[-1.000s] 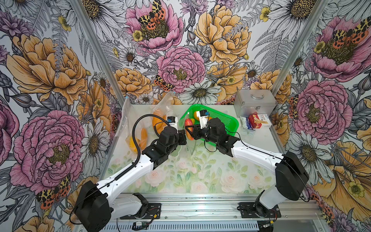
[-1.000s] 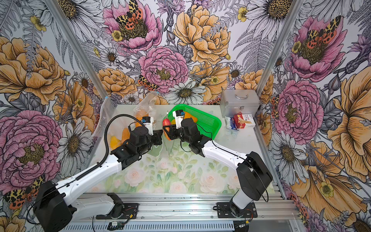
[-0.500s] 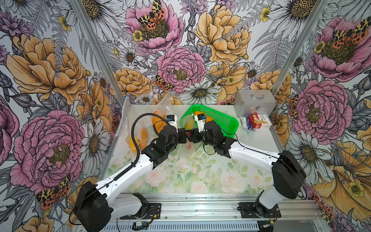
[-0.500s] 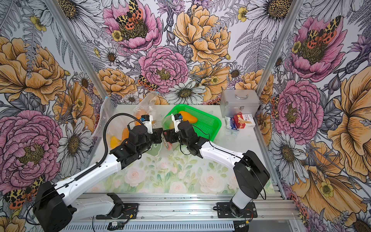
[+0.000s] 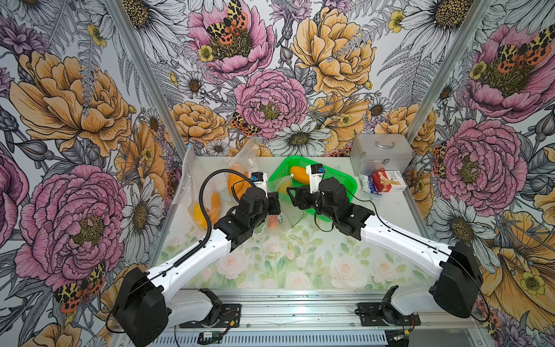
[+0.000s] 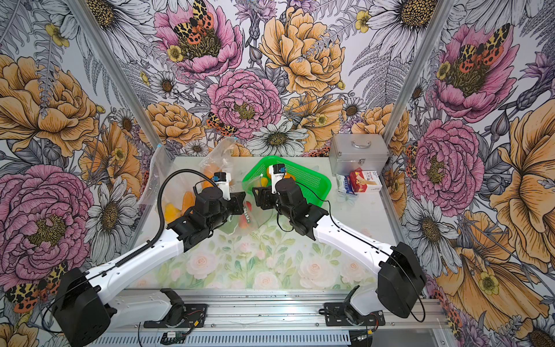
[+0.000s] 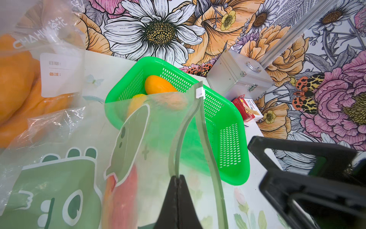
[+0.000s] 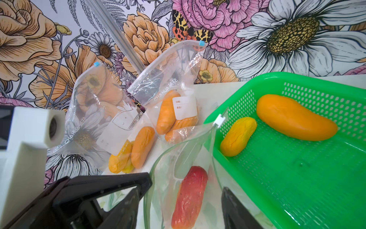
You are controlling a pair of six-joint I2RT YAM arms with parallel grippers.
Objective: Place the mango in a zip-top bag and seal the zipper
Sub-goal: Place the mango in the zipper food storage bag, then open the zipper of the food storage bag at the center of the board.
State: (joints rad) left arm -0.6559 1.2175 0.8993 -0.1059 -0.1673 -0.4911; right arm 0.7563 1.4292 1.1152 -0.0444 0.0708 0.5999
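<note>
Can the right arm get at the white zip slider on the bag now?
Probably yes: the right gripper is open and empty, and the slider stands bare at the far corner of the bag, beside the basket rim.

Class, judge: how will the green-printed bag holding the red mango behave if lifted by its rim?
Probably floppy: the bag bows along its rim beside the left pincer pinching it. The red mango likely weighs it down, sagging the film. Smooth plastic may slip.

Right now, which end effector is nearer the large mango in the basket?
Right. The right end effector hovers open at the basket edge near the large mango; the left end effector is farther, shut on the bag.
</note>
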